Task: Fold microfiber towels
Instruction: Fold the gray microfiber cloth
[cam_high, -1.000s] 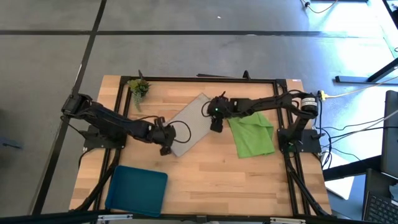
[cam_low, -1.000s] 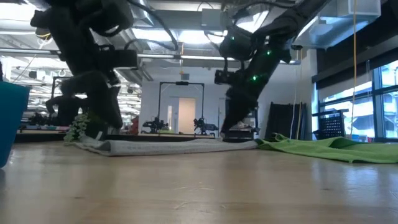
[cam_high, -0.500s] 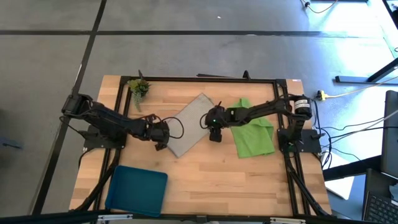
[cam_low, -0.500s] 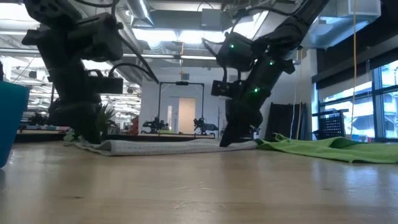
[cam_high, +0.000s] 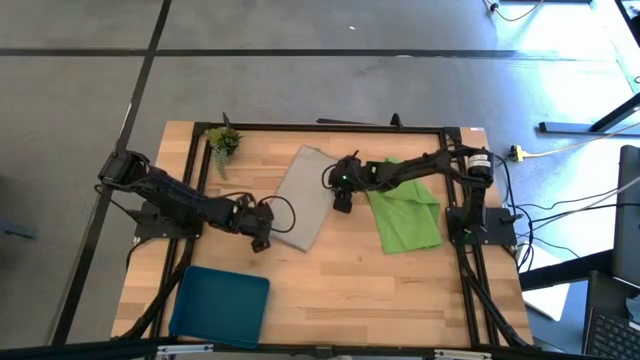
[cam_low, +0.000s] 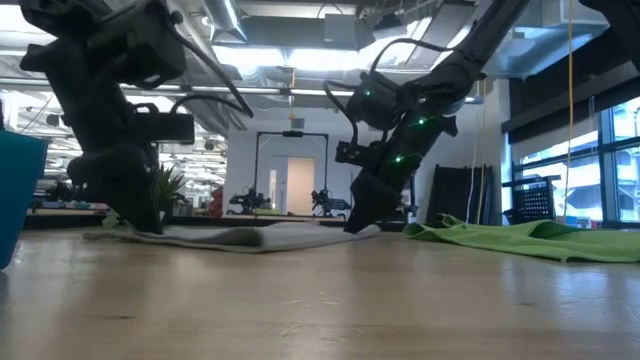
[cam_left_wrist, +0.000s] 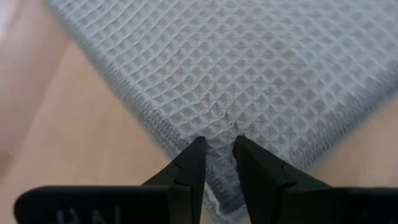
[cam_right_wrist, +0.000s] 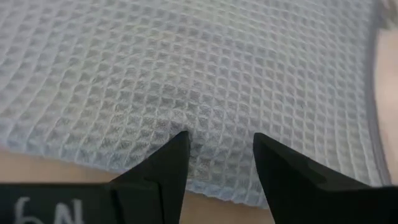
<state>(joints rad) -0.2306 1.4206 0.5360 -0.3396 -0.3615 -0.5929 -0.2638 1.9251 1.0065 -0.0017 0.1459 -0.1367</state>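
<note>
Since a second ago the grey towel (cam_high: 303, 196) has swung from a diagonal lie to a less tilted one near the worktop's middle, the lime green towel (cam_high: 407, 216) lying toward its right edge. Left gripper (cam_left_wrist: 217, 163) pinches the grey near corner narrowly; right gripper (cam_right_wrist: 219, 157), wider, rests on its right edge. Next probably comes folding it over.

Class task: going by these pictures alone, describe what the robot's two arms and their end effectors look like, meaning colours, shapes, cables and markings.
Both arms are black and jointed, built of slim links, with thin black cables looping beside them. The left end effector has two narrow, tapering black fingers. The right end effector has two broader black fingers, with white characters printed on its body. Small green lights glow near the right arm's wrist. A silver-capped joint sits at the right arm's base.
</note>
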